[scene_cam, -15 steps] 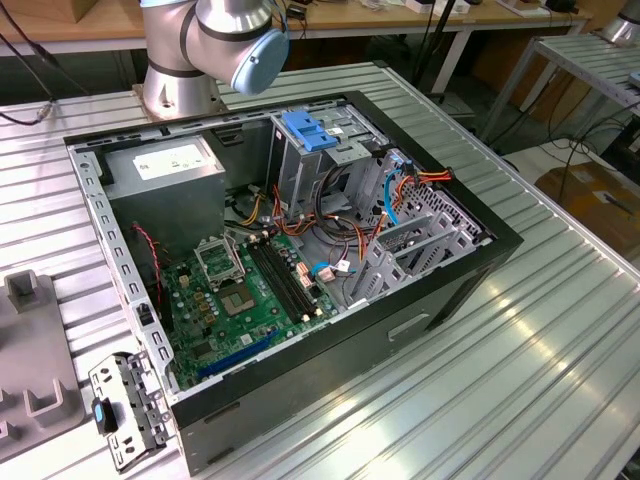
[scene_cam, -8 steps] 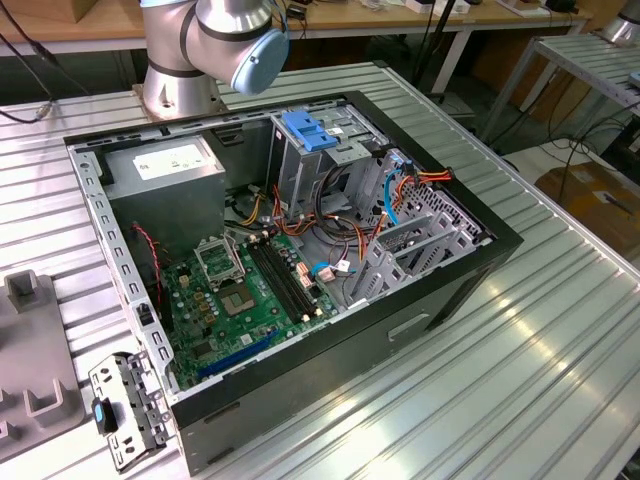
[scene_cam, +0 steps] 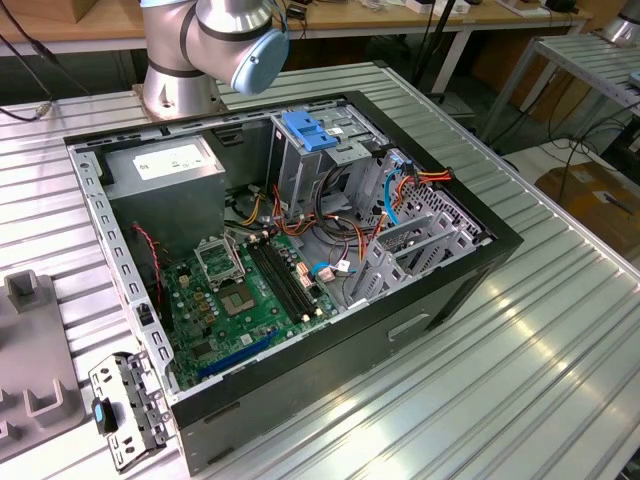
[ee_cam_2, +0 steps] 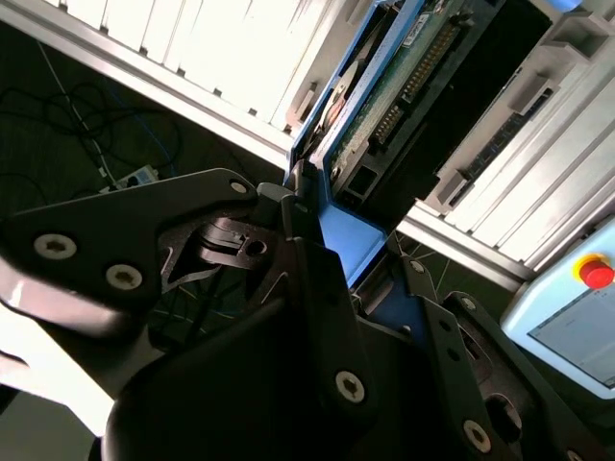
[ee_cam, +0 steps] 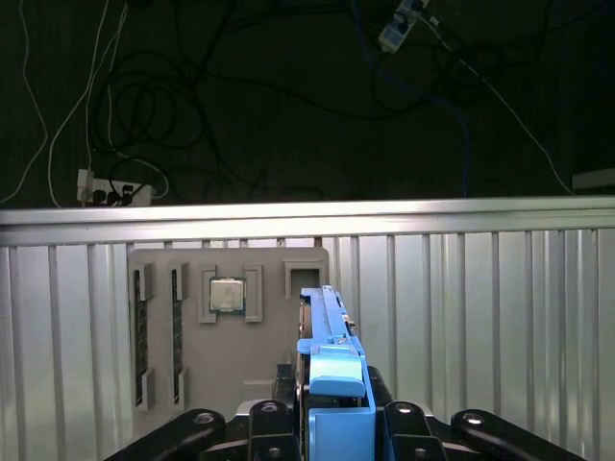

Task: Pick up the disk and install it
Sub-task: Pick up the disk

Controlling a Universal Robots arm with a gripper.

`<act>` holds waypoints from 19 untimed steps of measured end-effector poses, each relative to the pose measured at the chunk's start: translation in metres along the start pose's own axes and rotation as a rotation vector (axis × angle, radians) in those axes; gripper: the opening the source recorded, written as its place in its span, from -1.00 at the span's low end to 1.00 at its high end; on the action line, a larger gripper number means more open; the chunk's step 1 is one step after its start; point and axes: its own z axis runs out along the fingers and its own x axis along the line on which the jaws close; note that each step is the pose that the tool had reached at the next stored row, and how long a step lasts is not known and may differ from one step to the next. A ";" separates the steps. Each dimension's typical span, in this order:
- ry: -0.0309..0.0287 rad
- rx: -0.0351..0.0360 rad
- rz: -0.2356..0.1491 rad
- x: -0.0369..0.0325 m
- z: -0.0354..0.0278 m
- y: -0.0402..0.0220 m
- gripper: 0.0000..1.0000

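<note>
One disk (ee_cam: 334, 375) was clamped edge-on in the part-open tool (ee_cam: 334, 415), its long axis running straight out toward the surface (ee_cam: 480, 317).

An open black computer case (scene_cam: 330, 390) is seen on a ribbed metal table (scene_cam: 520, 380) in the exterior view, with a green motherboard (scene_cam: 225, 310), a grey power supply (scene_cam: 165, 165) and a blue latch (scene_cam: 308, 130) exposed inside. A small metal bracket (scene_cam: 130, 410) is laid just beside the case's near corner. In the first wrist view a processor chip (ee_cam: 227, 295) is seated in a grey tray (ee_cam: 192, 365), and a power strip (ee_cam: 113, 189) is seen on the dark floor beyond.
</note>
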 end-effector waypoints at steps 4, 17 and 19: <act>0.0000 0.0001 0.000 -0.0001 -0.0027 0.0000 -0.26; 0.0000 0.0000 0.000 -0.0004 -0.0096 -0.0001 -0.26; 0.0000 0.0001 0.000 -0.0005 -0.0106 -0.0001 -0.26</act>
